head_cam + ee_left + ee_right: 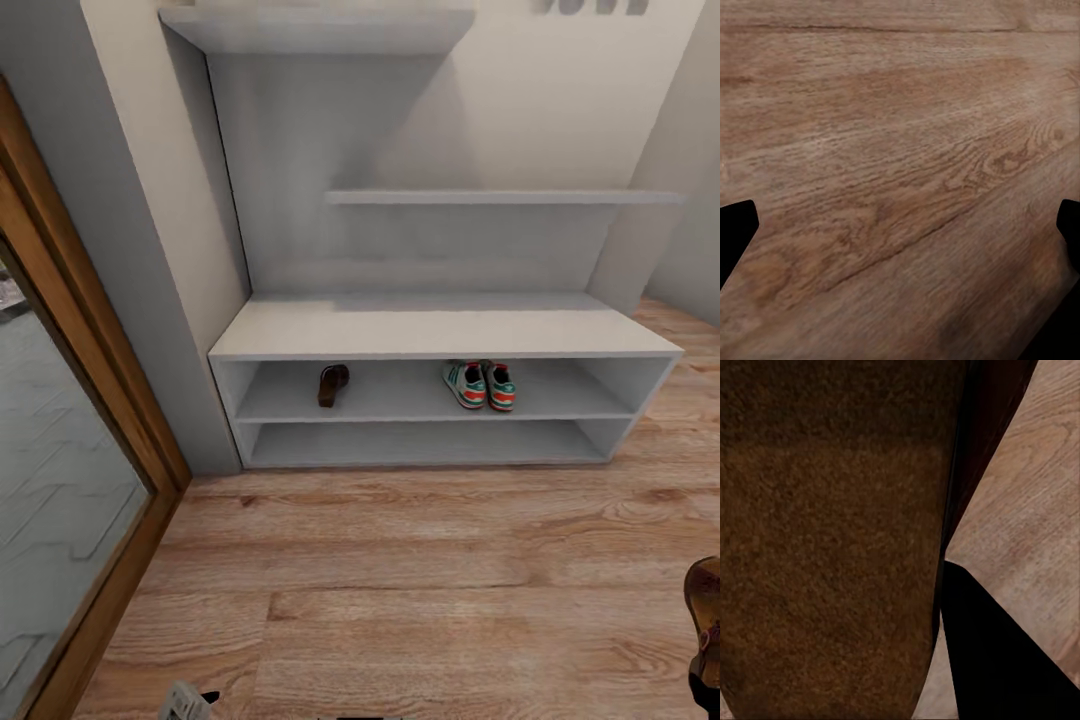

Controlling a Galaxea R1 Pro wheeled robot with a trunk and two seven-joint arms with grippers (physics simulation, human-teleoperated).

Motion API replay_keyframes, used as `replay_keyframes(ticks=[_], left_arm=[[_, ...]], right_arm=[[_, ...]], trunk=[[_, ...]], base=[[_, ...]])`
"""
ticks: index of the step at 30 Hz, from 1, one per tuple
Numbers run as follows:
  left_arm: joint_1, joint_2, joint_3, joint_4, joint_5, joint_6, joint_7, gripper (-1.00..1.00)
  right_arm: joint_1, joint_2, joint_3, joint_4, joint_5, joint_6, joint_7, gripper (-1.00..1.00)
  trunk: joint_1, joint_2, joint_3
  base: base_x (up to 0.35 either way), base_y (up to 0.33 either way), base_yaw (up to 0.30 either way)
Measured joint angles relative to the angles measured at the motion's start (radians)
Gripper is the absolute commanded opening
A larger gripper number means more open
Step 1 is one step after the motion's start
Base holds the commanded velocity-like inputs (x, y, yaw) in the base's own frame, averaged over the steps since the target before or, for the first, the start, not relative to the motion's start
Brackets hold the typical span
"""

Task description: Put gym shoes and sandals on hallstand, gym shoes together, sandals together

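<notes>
With both gym shoes (479, 385) and one sandal (332, 384) shelved on the hallstand (440, 330), my right claw (945, 559), closed on the second sandal (706, 600), must carry it beside its mate; my left claw (904, 225) gapes empty.

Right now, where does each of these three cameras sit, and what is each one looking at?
Head view: high on the robot, looking down at the shoe rack, sneakers and one sandal inside.
Left wrist view: by the left gripper, facing bare wood floor; dark fingertips at the edges.
Right wrist view: by the right gripper, pressed close to a second sandal.
Shared: that second sandal also appears at the head view's edge.
</notes>
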Motion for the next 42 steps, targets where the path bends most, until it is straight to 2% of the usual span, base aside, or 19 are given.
replay_keyframes(ticks=[6, 7, 9, 14, 15, 18, 19, 22, 23, 25, 26, 28, 31, 32, 34, 35, 38, 39, 42], left_arm=[[0.0, 0.001, 0.036, 0.0, 0.0, -0.004, -0.008, 1.0], [0.0, 0.001, 0.042, 0.0, 0.0, -0.005, -0.009, 1.0], [0.0, 0.001, 0.046, 0.001, 0.0, -0.006, -0.01, 1.0], [0.0, 0.001, 0.05, 0.001, -0.001, -0.007, -0.012, 1.0], [0.0, 0.001, 0.05, 0.002, -0.002, -0.008, -0.014, 1.0], [0.0, 0.0, 0.048, 0.002, -0.002, -0.008, -0.021, 1.0], [0.0, -0.001, 0.047, 0.003, -0.004, -0.008, -0.029, 1.0], [0.0, -0.002, 0.045, 0.003, -0.005, -0.009, -0.048, 1.0], [0.0, -0.002, 0.045, 0.003, -0.005, -0.009, -0.066, 1.0], [0.0, -0.002, 0.046, 0.003, -0.006, -0.009, -0.089, 1.0], [0.0, -0.002, 0.046, 0.003, -0.007, -0.009, -0.112, 1.0], [0.0, -0.002, 0.048, 0.003, -0.008, -0.009, -0.14, 1.0], [0.0, -0.001, 0.048, 0.002, -0.009, -0.009, -0.155, 1.0], [0.0, -0.001, 0.048, 0.002, -0.01, -0.009, -0.16, 1.0], [0.0, -0.001, 0.048, 0.002, -0.011, -0.009, -0.164, 1.0], [0.0, -0.001, 0.047, 0.002, -0.013, -0.009, -0.167, 1.0], [0.0, -0.001, 0.047, 0.002, -0.014, -0.009, -0.17, 1.0], [0.0, -0.001, 0.047, 0.002, -0.015, -0.011, -0.171, 1.0], [0.001, -0.001, 0.047, 0.002, -0.015, -0.014, -0.173, 1.0]], right_arm=[[0.0, 0.05, 0.004, 0.001, 0.004, 0.0, 0.002, -1.0], [0.0, 0.068, 0.009, 0.001, 0.005, 0.001, 0.002, -1.0], [0.0, 0.087, 0.017, 0.001, 0.006, 0.001, 0.002, -1.0], [0.0, 0.141, 0.087, 0.001, 0.007, 0.003, 0.0, -1.0], [-0.001, 0.157, 0.129, 0.001, 0.006, 0.003, -0.001, -1.0], [-0.001, 0.183, 0.205, 0.0, 0.005, 0.003, -0.003, -1.0], [-0.001, 0.196, 0.262, -0.003, 0.004, 0.003, -0.003, -1.0], [-0.001, 0.213, 0.351, -0.01, 0.003, 0.004, -0.005, -1.0], [-0.001, 0.222, 0.407, -0.018, 0.001, 0.004, -0.005, -1.0], [-0.002, 0.231, 0.458, -0.026, 0.002, 0.005, -0.007, -1.0], [-0.005, 0.241, 0.503, -0.034, 0.0, 0.007, -0.013, -1.0], [-0.016, 0.263, 0.556, -0.041, 0.0, 0.01, -0.036, -1.0], [-0.039, 0.295, 0.595, -0.044, 0.001, 0.019, -0.075, -1.0], [-0.058, 0.319, 0.618, -0.044, 0.001, 0.034, -0.11, -1.0], [-0.079, 0.347, 0.64, -0.043, 0.003, 0.058, -0.154, -1.0], [-0.098, 0.374, 0.659, -0.044, 0.002, 0.091, -0.195, -1.0], [-0.126, 0.415, 0.694, -0.044, 0.002, 0.147, -0.264, -1.0], [-0.146, 0.439, 0.724, -0.045, -0.001, 0.182, -0.309, -1.0], [-0.182, 0.474, 0.768, -0.046, 0.0, 0.231, -0.374, -1.0]], trunk=[[0.0, 0.0, 0.0], [0.0, 0.0, 0.0], [0.0, 0.0, 0.0], [0.0, 0.0, 0.0], [0.0, 0.0, 0.0], [0.0, 0.0, 0.0], [0.0, 0.0, 0.0], [0.0, 0.0, 0.0], [0.0, 0.0, 0.0], [0.0, 0.0, 0.0], [0.0, 0.0, 0.0], [0.0, 0.0, 0.0], [0.0, 0.0, 0.0], [0.0, 0.0, 0.0], [0.0, 0.0, 0.0], [0.0, 0.0, 0.0], [0.0, 0.0, 0.0], [0.0, 0.0, 0.0], [0.0, 0.0, 0.0]], base=[[0.0, 0.0, 0.0], [0.0, 0.0, 0.0], [0.0, 0.0, 0.0], [0.0, 0.0, 0.0], [0.0, 0.0, 0.0], [0.0, 0.0, 0.0], [0.0, 0.0, 0.0], [0.0, 0.0, 0.0], [0.0, 0.0, 0.0], [0.0, 0.0, 0.0], [0.0, 0.0, 0.0], [0.0, 0.0, 0.0], [0.0, 0.0, 0.0], [0.0, 0.0, 0.0], [0.0, 0.0, 0.0], [0.0, 0.0, 0.0], [0.0, 0.0, 0.0], [0.0, 0.0, 0.0], [0.0, 0.0, 0.0]])
